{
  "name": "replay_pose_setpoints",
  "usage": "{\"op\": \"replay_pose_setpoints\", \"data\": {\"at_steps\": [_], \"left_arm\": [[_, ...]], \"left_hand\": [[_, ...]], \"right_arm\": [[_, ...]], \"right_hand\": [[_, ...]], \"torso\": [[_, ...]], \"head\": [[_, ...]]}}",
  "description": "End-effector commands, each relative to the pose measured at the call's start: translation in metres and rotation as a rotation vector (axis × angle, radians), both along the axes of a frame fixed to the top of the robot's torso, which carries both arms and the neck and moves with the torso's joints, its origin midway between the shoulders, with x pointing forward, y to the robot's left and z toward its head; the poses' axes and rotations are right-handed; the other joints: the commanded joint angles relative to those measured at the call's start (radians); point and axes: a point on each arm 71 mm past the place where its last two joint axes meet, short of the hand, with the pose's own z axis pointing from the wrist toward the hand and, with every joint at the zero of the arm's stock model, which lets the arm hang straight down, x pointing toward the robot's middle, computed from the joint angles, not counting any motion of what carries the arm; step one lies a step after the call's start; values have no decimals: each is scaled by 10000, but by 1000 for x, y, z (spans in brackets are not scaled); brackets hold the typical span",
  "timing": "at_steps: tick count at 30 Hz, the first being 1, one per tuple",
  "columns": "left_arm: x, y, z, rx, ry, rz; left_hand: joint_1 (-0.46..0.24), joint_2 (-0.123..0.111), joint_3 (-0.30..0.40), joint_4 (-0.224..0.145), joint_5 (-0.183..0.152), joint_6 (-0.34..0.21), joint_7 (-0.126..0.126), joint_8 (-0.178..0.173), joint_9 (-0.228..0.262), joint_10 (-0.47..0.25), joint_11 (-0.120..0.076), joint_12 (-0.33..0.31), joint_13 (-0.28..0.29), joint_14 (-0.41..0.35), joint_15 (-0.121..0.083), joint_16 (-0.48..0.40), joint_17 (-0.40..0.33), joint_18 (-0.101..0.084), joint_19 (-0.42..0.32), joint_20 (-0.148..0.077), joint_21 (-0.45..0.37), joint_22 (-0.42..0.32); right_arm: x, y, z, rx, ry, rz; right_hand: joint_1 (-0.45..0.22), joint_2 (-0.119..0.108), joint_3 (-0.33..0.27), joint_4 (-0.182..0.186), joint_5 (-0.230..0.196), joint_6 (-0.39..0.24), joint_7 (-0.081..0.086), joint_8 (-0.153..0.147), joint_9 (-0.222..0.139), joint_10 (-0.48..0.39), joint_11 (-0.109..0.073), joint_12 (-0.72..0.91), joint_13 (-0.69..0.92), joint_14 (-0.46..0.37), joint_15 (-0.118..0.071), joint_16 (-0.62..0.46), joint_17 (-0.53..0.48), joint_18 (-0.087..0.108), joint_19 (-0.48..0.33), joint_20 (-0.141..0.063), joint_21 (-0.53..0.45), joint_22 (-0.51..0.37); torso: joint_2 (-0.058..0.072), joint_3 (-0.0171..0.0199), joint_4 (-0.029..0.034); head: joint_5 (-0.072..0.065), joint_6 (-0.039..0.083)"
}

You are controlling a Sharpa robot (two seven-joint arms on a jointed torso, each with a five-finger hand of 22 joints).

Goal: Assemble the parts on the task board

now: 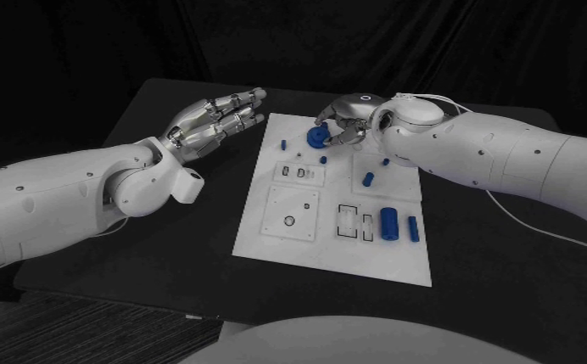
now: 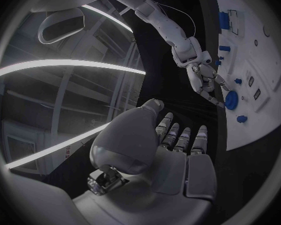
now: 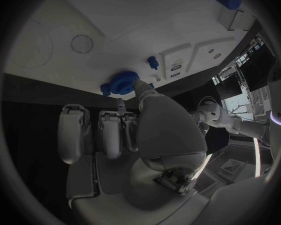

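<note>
Head view: the silver many-fingered right hand (image 1: 346, 122) pinches a round blue toothed gear (image 1: 315, 137) over the far end of the white rectangular task board (image 1: 287, 245), beside a small upright blue peg (image 1: 282, 145). The silver left hand (image 1: 218, 122) hovers off the board's left edge with fingers straight, slightly apart and holding nothing.

Left wrist view: the left hand's (image 2: 172, 155) fingers lie flat and empty; beyond them the right hand (image 2: 206, 82) holds the gear (image 2: 232, 99) at the board's (image 2: 265, 80) edge.

Right wrist view: fingertips (image 3: 140, 87) touch the gear (image 3: 120, 82) near the board's (image 3: 115, 15) rim. I judge the grip shallow: a tilted gear could jam, or slip off the edge onto the table
</note>
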Motion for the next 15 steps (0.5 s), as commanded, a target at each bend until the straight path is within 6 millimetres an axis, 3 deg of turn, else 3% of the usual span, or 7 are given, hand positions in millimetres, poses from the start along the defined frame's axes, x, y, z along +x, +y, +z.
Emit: {"op": "replay_pose_setpoints", "data": {"at_steps": [1,7,15], "left_arm": [[-1,-2,0,-126,-16,-137],[-1,-2,0,-125,1,-152],[-1,-2,-1,-106,56,-189]], "left_hand": [[70,58,265,-53,126,3,67,83,153,-36,77,80,104,3,77,50,-38,164,42,26,-15,-6],[70,58,265,-53,126,3,67,83,153,-36,77,80,104,3,77,50,-38,164,42,26,-15,-6],[70,64,341,-70,135,86,118,100,164,-31,127,103,108,4,71,52,-38,167,41,33,-16,-6]], "right_arm": [[0,-1,-3,-143,257,10],[0,-2,-4,-235,361,-63],[0,-5,-6,-350,481,-208]], "right_hand": [[-274,88,60,149,162,-192,13,-154,-129,1041,-65,166,2655,944,-85,27,2463,132,78,-118,-227,1899],[-415,110,34,235,184,-363,100,-178,-224,1041,-24,166,2655,944,-69,27,2465,134,72,-116,-247,1897],[-629,164,15,368,198,318,330,-28,-199,1041,151,166,2655,978,54,97,2565,107,130,-29,-188,1953]], "torso": [[2,1,0],[3,-1,-6],[1,0,8]], "head": [[-3,-3],[10,-18],[-4,-28]]}}
